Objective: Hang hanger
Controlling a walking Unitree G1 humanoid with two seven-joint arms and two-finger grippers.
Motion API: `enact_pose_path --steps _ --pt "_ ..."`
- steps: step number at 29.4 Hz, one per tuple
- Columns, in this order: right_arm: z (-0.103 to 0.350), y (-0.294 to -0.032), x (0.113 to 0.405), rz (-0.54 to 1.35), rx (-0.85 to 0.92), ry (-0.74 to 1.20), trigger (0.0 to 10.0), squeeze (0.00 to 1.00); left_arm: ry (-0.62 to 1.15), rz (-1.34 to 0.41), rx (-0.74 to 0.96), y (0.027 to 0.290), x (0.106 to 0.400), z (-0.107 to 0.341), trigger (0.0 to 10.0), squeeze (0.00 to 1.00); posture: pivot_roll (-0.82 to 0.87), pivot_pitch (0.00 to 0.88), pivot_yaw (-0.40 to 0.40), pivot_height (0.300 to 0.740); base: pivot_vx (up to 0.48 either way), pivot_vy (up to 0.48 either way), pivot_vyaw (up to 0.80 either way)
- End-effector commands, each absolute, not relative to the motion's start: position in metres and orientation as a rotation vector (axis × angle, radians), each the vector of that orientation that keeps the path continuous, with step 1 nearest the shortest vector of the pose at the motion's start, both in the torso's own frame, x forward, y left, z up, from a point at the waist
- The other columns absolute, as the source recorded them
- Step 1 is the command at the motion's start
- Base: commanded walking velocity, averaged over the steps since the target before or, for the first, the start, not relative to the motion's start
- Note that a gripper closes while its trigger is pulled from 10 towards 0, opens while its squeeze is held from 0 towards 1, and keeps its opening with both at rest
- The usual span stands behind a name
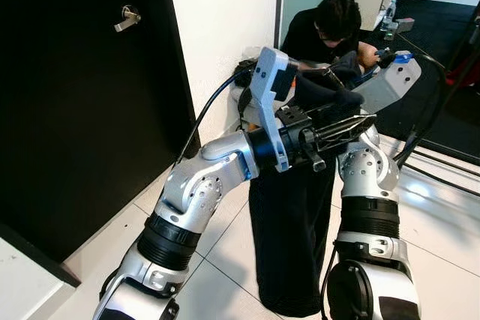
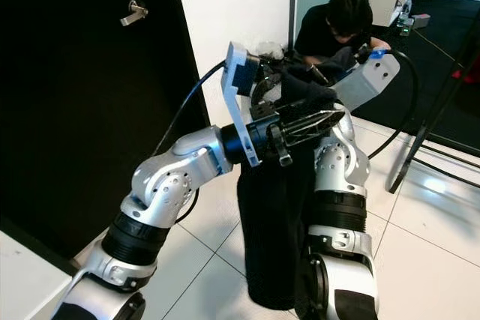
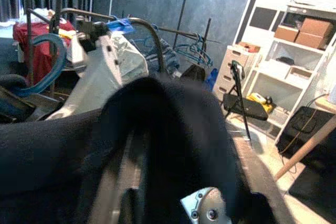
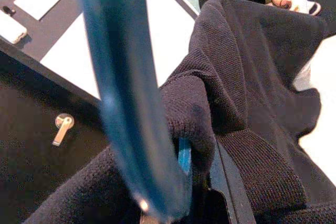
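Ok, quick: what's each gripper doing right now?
Left gripper: fingers open at the black garment, which hangs down to the floor.
Right gripper: under the same black garment beside a blue hanger; open or shut cannot be told.

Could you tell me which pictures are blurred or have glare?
Right wrist view: the blue hanger is a soft out-of-focus streak. Left wrist view: the dark garment is blurred close up. Left eye view: glare on the floor tiles; arms sharp.
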State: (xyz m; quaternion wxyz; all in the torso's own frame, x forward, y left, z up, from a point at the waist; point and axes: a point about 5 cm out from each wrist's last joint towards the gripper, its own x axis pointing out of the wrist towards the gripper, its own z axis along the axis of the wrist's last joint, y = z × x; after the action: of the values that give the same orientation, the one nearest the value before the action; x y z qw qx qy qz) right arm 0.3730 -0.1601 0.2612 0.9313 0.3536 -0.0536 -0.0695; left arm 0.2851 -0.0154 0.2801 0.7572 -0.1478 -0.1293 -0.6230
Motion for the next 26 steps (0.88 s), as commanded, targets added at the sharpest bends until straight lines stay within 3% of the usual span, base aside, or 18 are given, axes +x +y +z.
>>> enact_pose_path --steps 1,6,8,10,12,17,26 --pt "0.258 -0.152 0.373 -0.115 0.716 -0.088 0.0 0.0 -0.278 -1.366 -0.271 -0.015 0.283 0.277 10.0 1.0 0.04 0.049 0.043 0.74 0.0 0.0 0.0" --pt "0.257 -0.155 0.374 -0.116 0.715 -0.086 0.0 0.0 -0.264 -1.418 -0.172 -0.01 0.278 0.272 10.0 1.0 0.04 0.052 0.043 0.74 0.0 0.0 0.0" --pt "0.259 -0.16 0.374 -0.127 0.721 -0.099 0.0 0.0 -0.214 -1.469 0.058 0.005 0.276 0.259 10.0 1.0 0.05 0.053 0.044 0.74 0.0 0.0 0.0" --pt "0.259 -0.16 0.374 -0.127 0.721 -0.099 0.0 0.0 -0.214 -1.469 0.058 0.005 0.276 0.259 10.0 1.0 0.05 0.053 0.044 0.74 0.0 0.0 0.0" --pt "0.263 -0.166 0.374 -0.134 0.731 -0.123 0.0 0.0 -0.119 -1.494 0.25 0.023 0.276 0.244 10.0 1.0 0.05 0.054 0.046 0.74 0.0 0.0 0.0" --pt "0.275 -0.176 0.374 -0.126 0.783 -0.184 0.0 0.0 -0.032 -1.506 0.339 0.041 0.275 0.233 10.0 1.0 0.05 0.055 0.044 0.74 0.0 0.0 0.0" --pt "0.282 -0.171 0.375 -0.062 0.851 -0.212 0.0 0.0 -0.076 -1.509 0.325 0.039 0.272 0.239 10.0 1.0 0.05 0.056 0.042 0.74 0.0 0.0 0.0"
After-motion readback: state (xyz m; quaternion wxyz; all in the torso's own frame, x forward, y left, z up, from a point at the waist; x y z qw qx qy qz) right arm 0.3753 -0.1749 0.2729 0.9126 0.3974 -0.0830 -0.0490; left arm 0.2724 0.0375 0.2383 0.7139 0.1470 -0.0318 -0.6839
